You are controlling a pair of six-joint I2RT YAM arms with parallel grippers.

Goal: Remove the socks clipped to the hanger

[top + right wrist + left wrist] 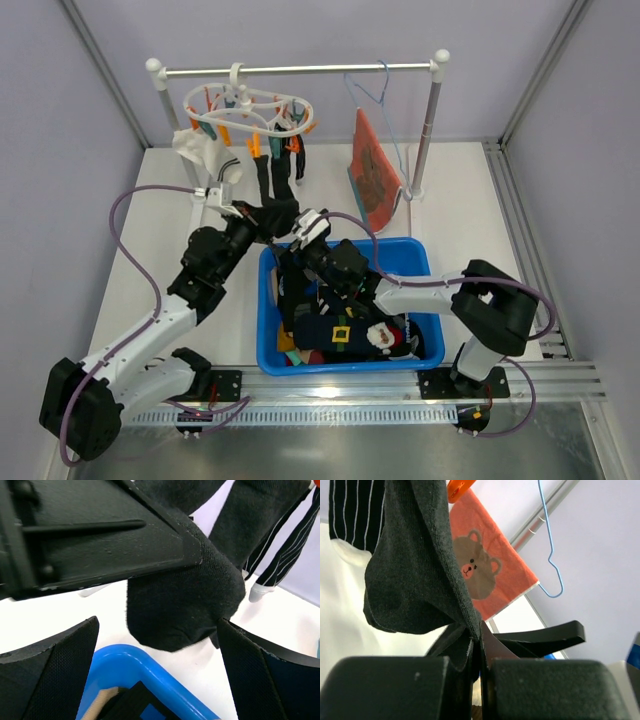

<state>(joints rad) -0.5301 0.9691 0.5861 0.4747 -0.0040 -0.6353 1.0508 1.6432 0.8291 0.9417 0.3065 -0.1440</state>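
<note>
The white oval hanger [247, 104] hangs by its hook from the rail, with orange and teal pegs. A white sock [200, 150] and black socks [297, 160] hang from it. My left gripper [262, 218] is shut on the lower end of a black sock [264, 185] that runs up to the pegs; in the left wrist view the jaws [479, 650] pinch its fabric [410, 580]. My right gripper [302, 236] is open around the same sock's toe [185, 605], its fingers [50, 675] wide apart over the bin's corner.
A blue bin [415, 262] with clothes stands in front of the rack; its rim shows in the right wrist view [150, 677]. An orange bear-print cloth [374, 172] and a pale-blue wire hanger [372, 88] hang at the right of the rail. Striped black socks [285, 550] hang behind.
</note>
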